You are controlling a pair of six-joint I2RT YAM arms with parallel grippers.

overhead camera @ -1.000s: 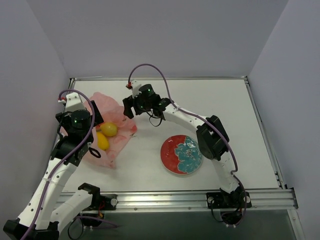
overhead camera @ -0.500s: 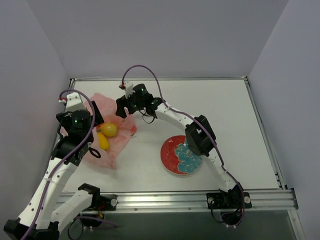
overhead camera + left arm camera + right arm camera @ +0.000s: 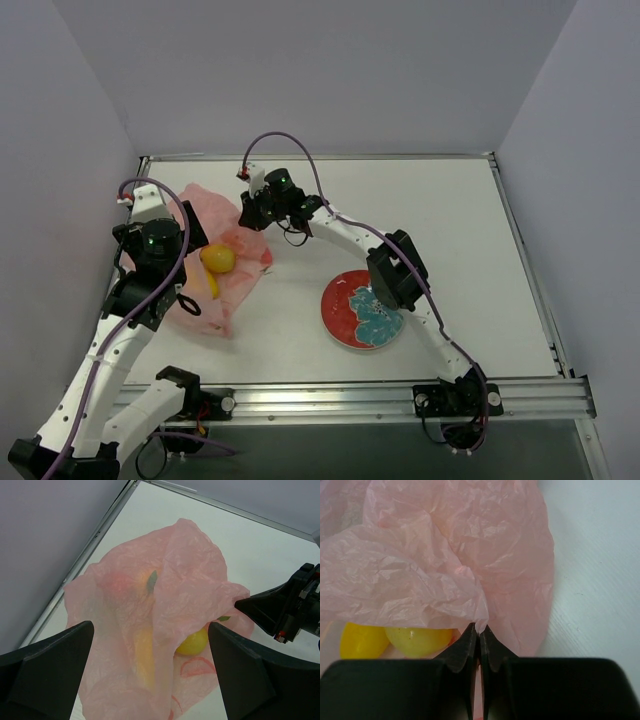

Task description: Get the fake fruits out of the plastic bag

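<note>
The pink plastic bag [image 3: 222, 262] lies crumpled at the table's left. My right gripper [image 3: 480, 629] is shut on a pinch of the bag's [image 3: 445, 555] right edge, holding that fold raised. Under the raised fold show two of the fake fruits, a yellow lemon [image 3: 417, 639] and a yellow-orange one [image 3: 362, 640]. My left gripper [image 3: 150, 627] hangs open above the bag [image 3: 170, 580], touching nothing. In its view the lemon [image 3: 194, 641] peeks from under the fold, and an orange fruit with a green leaf [image 3: 145, 580] and a long yellow one [image 3: 142, 655] show through the plastic.
A round red-and-teal plate [image 3: 363, 308] sits right of the bag, partly under the right arm's elbow. The table's left rail [image 3: 100, 535] runs close beside the bag. White tabletop stretches to the right and back.
My right gripper has moved left to the bag's edge and shut on it. The bag's fold now covers more of the long yellow fruit. The left arm has stayed still.
</note>
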